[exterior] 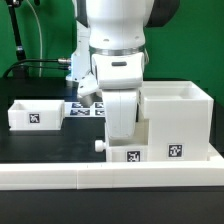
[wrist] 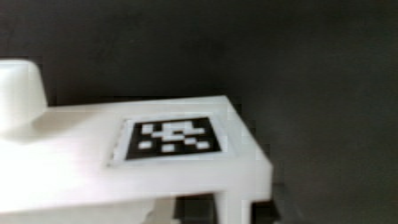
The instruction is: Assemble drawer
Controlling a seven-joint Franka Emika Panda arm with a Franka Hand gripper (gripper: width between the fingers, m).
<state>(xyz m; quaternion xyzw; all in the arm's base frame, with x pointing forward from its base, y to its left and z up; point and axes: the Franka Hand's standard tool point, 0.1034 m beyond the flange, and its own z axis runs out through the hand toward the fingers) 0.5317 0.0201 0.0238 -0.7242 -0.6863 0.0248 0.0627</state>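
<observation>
The tall white casing (exterior: 176,118) stands at the exterior view's right with a tag on its front. A shallow white tray (exterior: 128,153) with a knob (exterior: 100,145) and a tag sits right beside it, next to the casing's side. My gripper (exterior: 122,138) reaches down onto this tray. In the wrist view the tray's tagged face (wrist: 178,138) and knob (wrist: 18,90) are at the left. My gripper (wrist: 231,210) has a dark finger on each side of a thin tray wall and is shut on it. A second tray (exterior: 35,113) lies apart at the left.
The long low white rail (exterior: 110,178) runs across the front of the table. The marker board (exterior: 86,108) lies flat behind the arm. A black post and black cables stand at the back left.
</observation>
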